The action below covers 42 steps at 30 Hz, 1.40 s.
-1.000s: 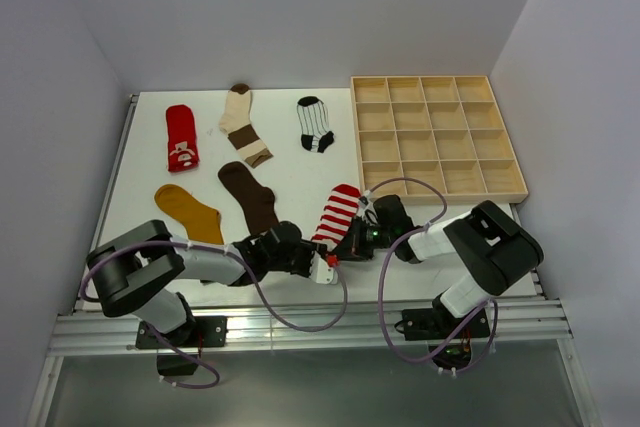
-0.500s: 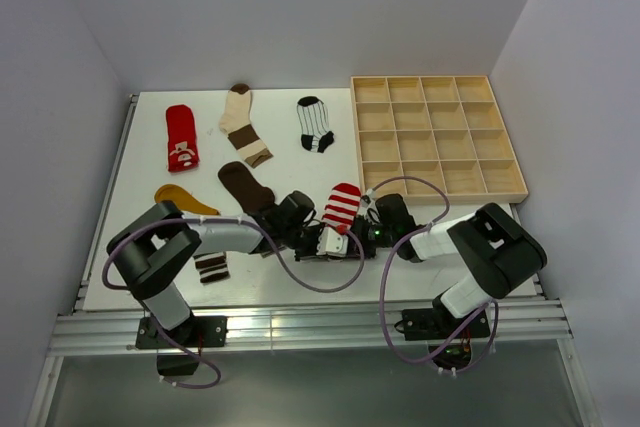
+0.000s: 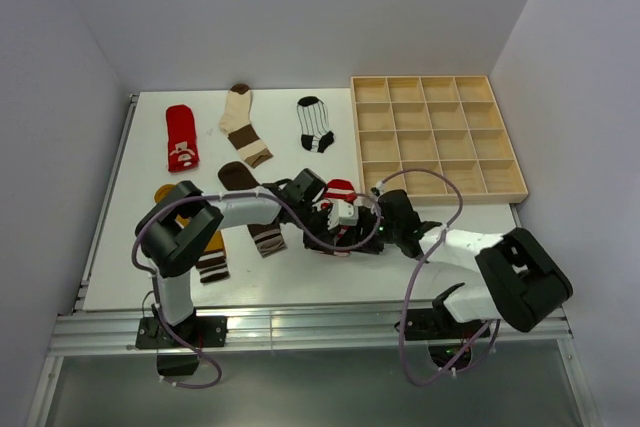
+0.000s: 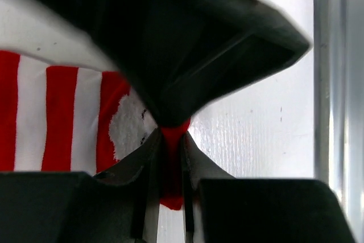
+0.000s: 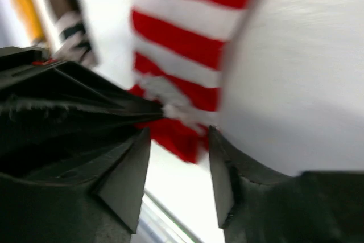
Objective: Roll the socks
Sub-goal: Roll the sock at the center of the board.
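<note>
Left gripper [image 4: 169, 140] clamped on red end of striped sock [image 4: 57, 118]; we see its arm stretched low, rightward over table [image 3: 300, 282]. Right gripper [image 5: 176, 140] apart, straddling that end, forearm reaching leftward. Sock near table centre.

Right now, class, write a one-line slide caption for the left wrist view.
Left claw pinching a red fold of the red-white striped sock, with the white table beside it.

Overhead view looks down on the table [image 3: 145, 162]; both wrist views closely share the striped sock [image 4: 57, 118].
</note>
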{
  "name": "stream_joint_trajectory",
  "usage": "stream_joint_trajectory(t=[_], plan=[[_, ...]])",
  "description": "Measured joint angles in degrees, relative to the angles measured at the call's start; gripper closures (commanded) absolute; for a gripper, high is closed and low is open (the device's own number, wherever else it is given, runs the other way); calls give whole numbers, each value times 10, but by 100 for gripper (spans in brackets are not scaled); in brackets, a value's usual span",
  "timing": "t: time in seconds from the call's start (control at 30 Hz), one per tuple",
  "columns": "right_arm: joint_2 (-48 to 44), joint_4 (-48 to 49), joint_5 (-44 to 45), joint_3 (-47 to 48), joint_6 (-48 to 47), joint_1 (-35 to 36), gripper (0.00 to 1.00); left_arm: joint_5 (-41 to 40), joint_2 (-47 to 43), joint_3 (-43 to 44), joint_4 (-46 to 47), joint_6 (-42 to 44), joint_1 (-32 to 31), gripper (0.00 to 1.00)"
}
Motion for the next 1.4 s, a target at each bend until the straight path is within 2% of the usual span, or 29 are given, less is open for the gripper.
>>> stream_joint_trajectory(t=[0.13,0.3,0.5,0.67,0.9,1.07,1.4], plan=[[-57,-79,78,7,-17,0,43,42,42,54,-51,-44,26,100],[-117,-153,150,14,-30,0,46,87,72,86,-95,-93,59,100],[-188,-157,175,12,-56,7,47,142,102,101,-119,-143,82,100],[-219,-119,191,12,-97,67,48,191,126,107,-148,-163,108,100],[-159,-33,183,12,-166,146,52,242,157,119,-196,-161,143,100],[-96,33,175,10,-198,162,51,257,170,125,-234,-145,152,100],[23,94,175,27,-228,202,52,278,195,141,-306,-108,157,100]])
